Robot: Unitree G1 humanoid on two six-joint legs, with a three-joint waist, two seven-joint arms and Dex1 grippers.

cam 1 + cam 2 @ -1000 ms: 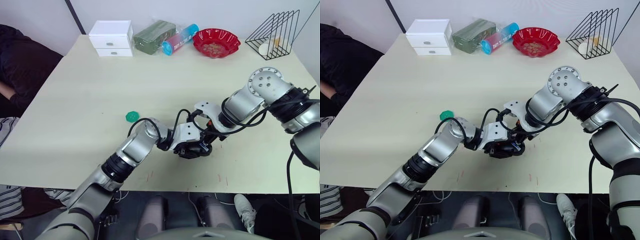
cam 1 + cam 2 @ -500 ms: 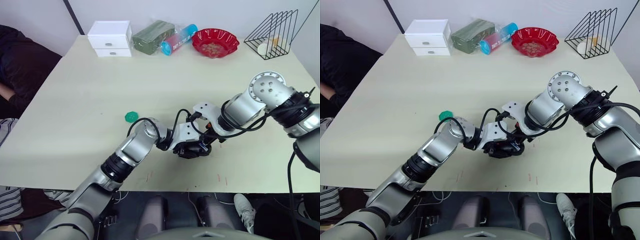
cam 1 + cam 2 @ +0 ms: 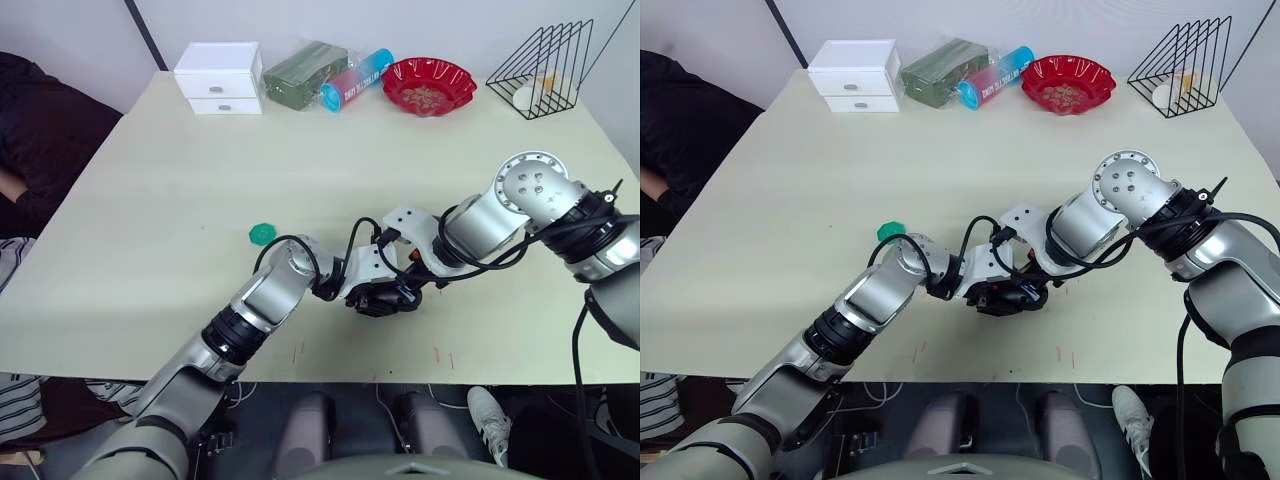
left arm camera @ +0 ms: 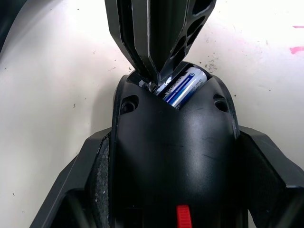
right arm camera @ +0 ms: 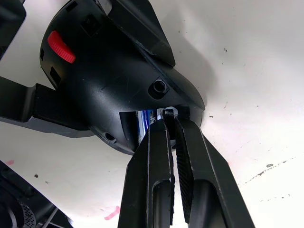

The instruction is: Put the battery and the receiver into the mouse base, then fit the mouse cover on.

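The black mouse base lies near the table's front edge, with my left gripper shut on it, one finger along each side. The white-and-blue battery lies in the base's open slot. My right gripper comes in from the opposite end. Its fingers are pressed together on a small metal piece, the receiver, at the slot's rim beside the battery. A red patch shows on the base. The mouse cover is out of view.
A green disc lies left of the grippers. Along the far edge stand a white drawer box, a green pack, a tube, a red bowl and a wire rack. A person sits at the left.
My right forearm has tilted a little. Both grippers stay at the mouse base, which has not moved.
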